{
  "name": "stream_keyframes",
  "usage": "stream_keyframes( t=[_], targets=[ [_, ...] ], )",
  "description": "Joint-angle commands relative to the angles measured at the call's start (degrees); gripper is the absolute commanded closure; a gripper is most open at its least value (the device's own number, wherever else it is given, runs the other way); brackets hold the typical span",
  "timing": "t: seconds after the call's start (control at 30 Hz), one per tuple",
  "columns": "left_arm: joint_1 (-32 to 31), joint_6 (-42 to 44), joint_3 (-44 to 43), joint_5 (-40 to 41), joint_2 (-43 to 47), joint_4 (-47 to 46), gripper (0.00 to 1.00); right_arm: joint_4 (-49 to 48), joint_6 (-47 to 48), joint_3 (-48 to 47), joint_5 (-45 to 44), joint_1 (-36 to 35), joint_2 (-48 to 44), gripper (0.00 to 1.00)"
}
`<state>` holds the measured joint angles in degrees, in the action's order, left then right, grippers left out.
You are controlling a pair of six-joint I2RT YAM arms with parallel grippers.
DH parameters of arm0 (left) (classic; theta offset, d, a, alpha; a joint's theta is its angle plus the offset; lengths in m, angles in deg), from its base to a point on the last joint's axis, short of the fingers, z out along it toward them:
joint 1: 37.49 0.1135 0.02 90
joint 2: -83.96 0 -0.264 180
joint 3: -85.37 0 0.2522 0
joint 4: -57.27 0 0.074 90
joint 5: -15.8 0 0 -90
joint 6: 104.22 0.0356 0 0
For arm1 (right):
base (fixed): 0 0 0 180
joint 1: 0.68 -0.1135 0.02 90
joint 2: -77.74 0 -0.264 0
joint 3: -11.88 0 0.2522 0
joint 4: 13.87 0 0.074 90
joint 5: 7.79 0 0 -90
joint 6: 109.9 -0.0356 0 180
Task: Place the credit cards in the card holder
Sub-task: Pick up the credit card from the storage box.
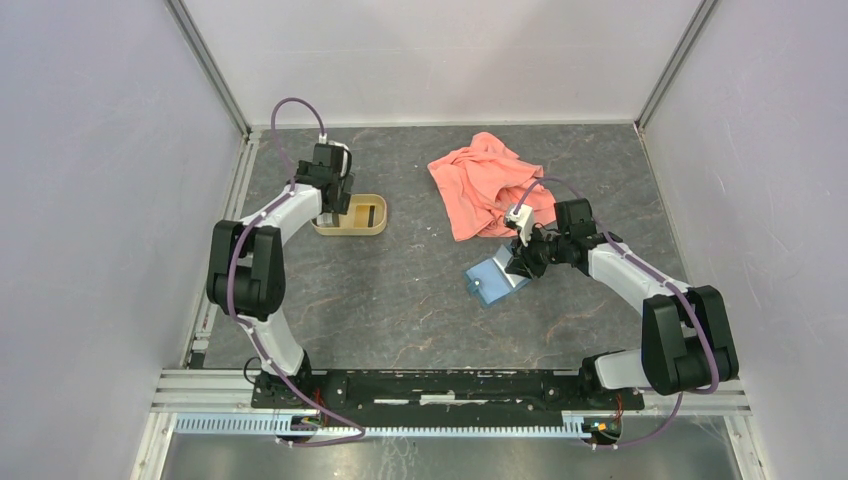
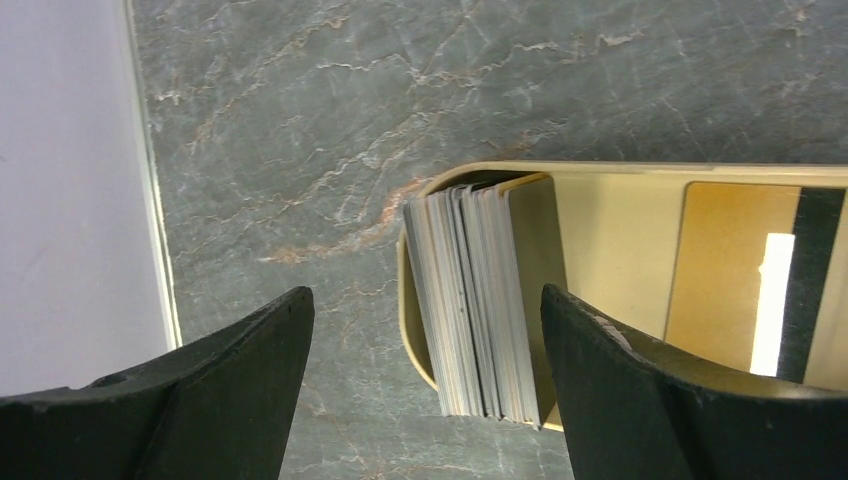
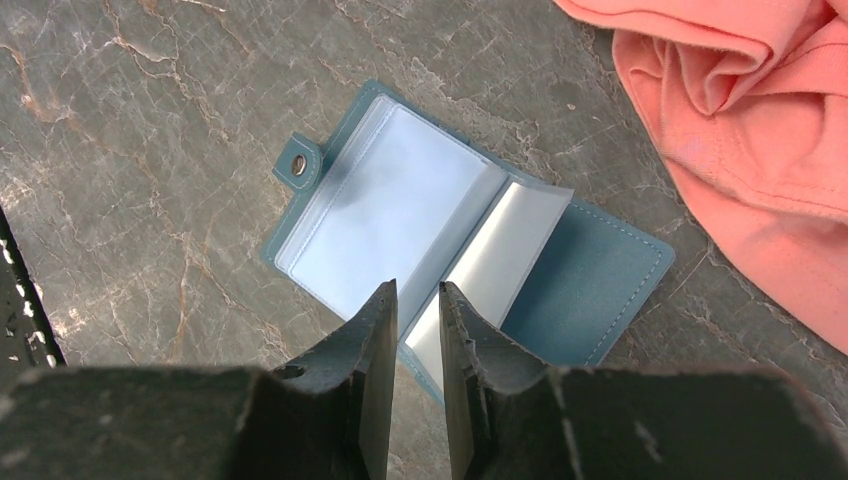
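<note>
Black fingers of the left claw fill the bottom of its wrist view, spread wide and touching nothing. Straight beyond the gap between them stand the cards, a tight stack on edge at the near end of the tray. The edges of the stack run lengthwise away from the claw, so its broad faces look toward the two fingers. A straight closing would therefore squeeze across the stack's thickness. I judge that the stack sits a little nearer the right-hand finger than the left. One more card lies flat on the tray floor past the stack, with a dark stripe along it.

On the other side, the right claw has its fingers drawn almost together, with only a thin slit left. It hangs over the near edge of the holder, which lies open on the table with its snap midway along the far left edge. One clear sleeve is lifted off the cover beside the fingertips. Whether a leaf is nipped in the slit I cannot tell.

From above, the holder is well apart from the tray, off to its right and nearer the bases. The left arm is the one at the cards. A cloth lies just beyond the holder.
</note>
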<state>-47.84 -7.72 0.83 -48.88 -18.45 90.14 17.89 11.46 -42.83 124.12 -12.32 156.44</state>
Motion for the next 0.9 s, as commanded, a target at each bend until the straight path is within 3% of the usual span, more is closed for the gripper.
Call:
stream_keyframes(
  t=[0.0, 0.37, 0.87],
  targets=[
    [-0.4, -1.8, -1.7, -2.1, -1.1, -2.3, 0.11, -0.3, 0.7, -0.1, 0.3, -0.3, -0.5, 0.72],
    [0.3, -3.2, -2.3, -2.8, -3.6, -1.6, 0.11, -0.1, 0.9, -0.1, 0.4, -0.3, -0.5, 0.72],
    [0.7, -3.9, -1.8, -0.4, -0.9, -2.0, 0.28, 0.0, 0.9, -0.1, 0.5, -0.3, -0.6, 0.72]
  ],
)
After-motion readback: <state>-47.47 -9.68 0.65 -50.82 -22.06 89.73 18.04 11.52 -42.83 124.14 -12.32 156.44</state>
